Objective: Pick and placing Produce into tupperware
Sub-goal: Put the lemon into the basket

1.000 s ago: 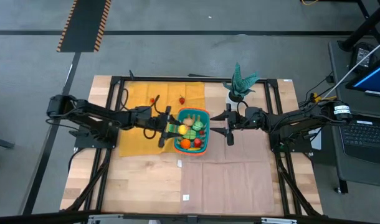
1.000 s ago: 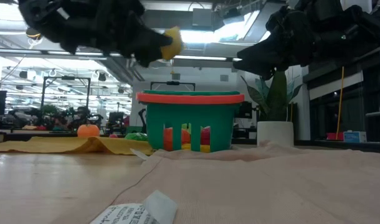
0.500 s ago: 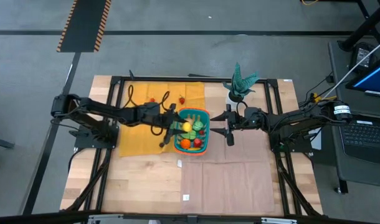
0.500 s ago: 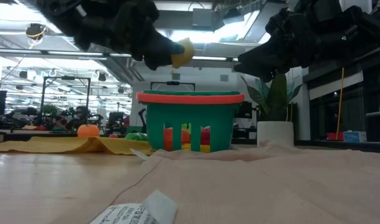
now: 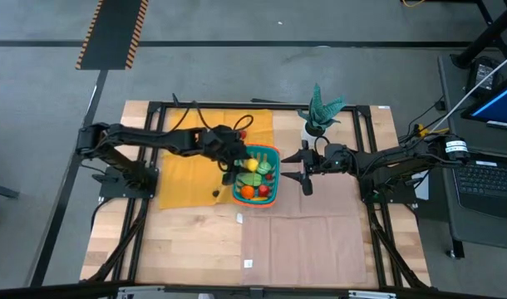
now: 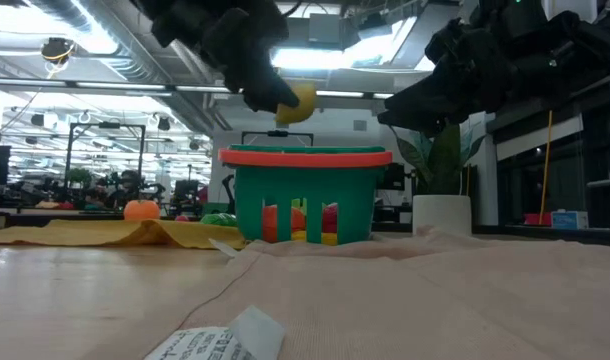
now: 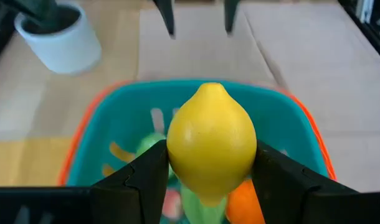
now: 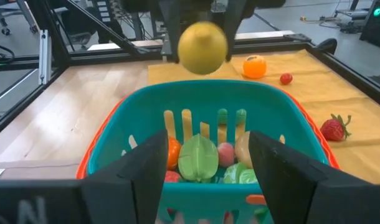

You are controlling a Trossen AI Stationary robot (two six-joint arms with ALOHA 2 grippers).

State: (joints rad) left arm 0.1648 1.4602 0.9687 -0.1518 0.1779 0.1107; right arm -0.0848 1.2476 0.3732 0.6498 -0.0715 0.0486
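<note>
Overhead, the left gripper [image 5: 239, 159] leaves the lemon [image 5: 250, 165] in clear view, a whole yellow round over the basket's [image 5: 272, 152] upper-left part. Low view cuts both arms off at the top, and the basket's contents show only as red, orange and yellow bits thru the slots. Left wrist view gives it clean: lemon [image 7: 211, 144] pinched between the two dark fingers [image 7: 140, 180], basket [image 7: 302, 127] open right under it. Low view adds the height: lemon [image 6: 296, 102] is up in the air, clear above the orange rim, not touching.

Right wrist view shows what overhead can't sort out: inside the basket [image 8: 109, 149] there's a green leafy piece [image 8: 199, 158], an orange one, a pinkish one and a tan one. Beyond it on the yellow cloth [image 8: 314, 99] sit a small orange [image 8: 254, 66], a tiny red ball [image 8: 286, 78] and a strawberry [image 8: 334, 128].

Right gripper [image 5: 304, 166] waits just beside the basket's right side, fingers [image 8: 146, 165] spread apart, nothing in them. White plant pot [image 7: 59, 38] is near it, behind.
</note>
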